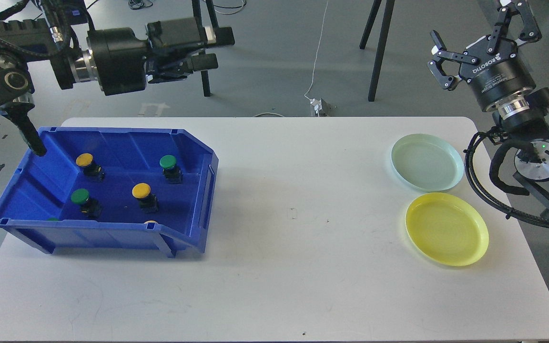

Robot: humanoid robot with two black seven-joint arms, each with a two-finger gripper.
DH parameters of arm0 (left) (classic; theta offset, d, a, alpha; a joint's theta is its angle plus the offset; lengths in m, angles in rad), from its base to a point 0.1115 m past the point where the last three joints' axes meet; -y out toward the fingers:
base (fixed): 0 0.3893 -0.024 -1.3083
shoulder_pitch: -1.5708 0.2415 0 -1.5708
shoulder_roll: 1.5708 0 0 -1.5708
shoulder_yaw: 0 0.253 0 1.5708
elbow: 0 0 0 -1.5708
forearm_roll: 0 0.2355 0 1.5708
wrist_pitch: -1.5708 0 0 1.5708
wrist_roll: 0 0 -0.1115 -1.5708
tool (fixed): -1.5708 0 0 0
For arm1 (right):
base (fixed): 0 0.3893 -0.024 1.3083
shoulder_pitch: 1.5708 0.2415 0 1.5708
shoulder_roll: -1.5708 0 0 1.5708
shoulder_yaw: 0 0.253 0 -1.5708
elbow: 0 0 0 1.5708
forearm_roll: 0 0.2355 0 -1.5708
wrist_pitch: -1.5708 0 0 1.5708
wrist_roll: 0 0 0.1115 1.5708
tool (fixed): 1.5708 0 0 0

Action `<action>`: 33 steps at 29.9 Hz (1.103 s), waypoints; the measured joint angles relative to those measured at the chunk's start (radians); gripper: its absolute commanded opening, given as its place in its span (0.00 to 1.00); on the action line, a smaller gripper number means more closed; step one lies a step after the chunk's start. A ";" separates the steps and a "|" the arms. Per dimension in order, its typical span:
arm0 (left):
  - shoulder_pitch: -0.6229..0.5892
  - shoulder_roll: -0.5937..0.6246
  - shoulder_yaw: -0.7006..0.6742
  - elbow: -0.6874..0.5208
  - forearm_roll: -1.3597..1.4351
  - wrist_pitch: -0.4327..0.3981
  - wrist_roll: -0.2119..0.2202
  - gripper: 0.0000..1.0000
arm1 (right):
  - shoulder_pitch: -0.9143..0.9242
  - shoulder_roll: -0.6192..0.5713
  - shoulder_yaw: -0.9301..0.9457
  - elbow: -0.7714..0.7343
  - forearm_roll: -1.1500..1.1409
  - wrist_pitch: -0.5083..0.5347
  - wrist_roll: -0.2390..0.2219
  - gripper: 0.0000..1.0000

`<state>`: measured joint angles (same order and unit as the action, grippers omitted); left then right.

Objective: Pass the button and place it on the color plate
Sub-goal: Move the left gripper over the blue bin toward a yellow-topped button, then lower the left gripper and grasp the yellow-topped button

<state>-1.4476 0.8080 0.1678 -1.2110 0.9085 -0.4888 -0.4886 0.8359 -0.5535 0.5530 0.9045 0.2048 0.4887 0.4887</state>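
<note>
Several push buttons with yellow or green caps lie in a blue bin (206,177) at the table's left: yellow ones (141,191) (84,160), green ones (167,162) (79,196). Two more are half hidden behind the bin's front wall. A pale green plate (426,162) and a yellow plate (446,228) sit empty at the table's right. My left gripper (213,48) is open and empty, pointing right, high above the bin's far edge. My right gripper (480,33) is open and empty, raised beyond the plates.
The white table (303,214) carries only the bin and the two plates. Black stand legs (374,57) and a white cable with a plug (318,105) are on the floor behind the table.
</note>
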 measured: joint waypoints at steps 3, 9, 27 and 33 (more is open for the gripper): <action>-0.095 0.003 0.167 0.003 0.114 0.000 0.000 0.99 | 0.000 -0.003 0.000 -0.002 -0.001 0.000 0.000 0.99; -0.181 0.003 0.381 0.039 0.282 0.000 0.000 0.99 | -0.003 -0.001 0.001 -0.003 -0.001 0.000 0.000 0.99; 0.043 -0.105 0.436 0.280 0.297 0.000 0.000 0.99 | -0.007 0.006 -0.003 -0.026 -0.001 0.000 0.000 0.99; 0.138 -0.196 0.432 0.407 0.291 0.000 0.000 0.99 | -0.010 0.006 -0.003 -0.027 -0.001 0.000 0.000 0.99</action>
<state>-1.3097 0.6122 0.6000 -0.8044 1.2000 -0.4888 -0.4887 0.8256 -0.5475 0.5499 0.8772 0.2040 0.4887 0.4887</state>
